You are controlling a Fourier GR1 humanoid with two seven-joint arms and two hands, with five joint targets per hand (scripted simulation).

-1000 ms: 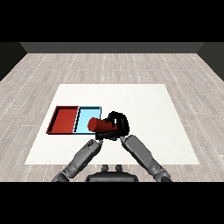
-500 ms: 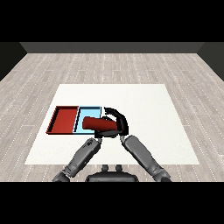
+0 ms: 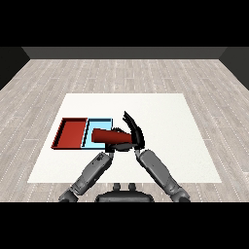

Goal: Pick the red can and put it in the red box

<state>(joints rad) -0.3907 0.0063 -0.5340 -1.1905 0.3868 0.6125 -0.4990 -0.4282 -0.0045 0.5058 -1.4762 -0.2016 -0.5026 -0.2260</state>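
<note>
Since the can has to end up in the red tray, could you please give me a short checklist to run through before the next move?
1. Red can held by the right hand: not ok, the fingers are opening and lifting off its right end.
2. Can over the red tray: not ok, it lies sideways over the light blue tray.
3. Red tray free to receive the can: ok, nothing shows inside it.
4. Path leftward from the light blue tray to the red tray: ok, the trays lie side by side.
5. Left hand out of the way: not ok, it is partly visible right at the underside of the can.
</note>
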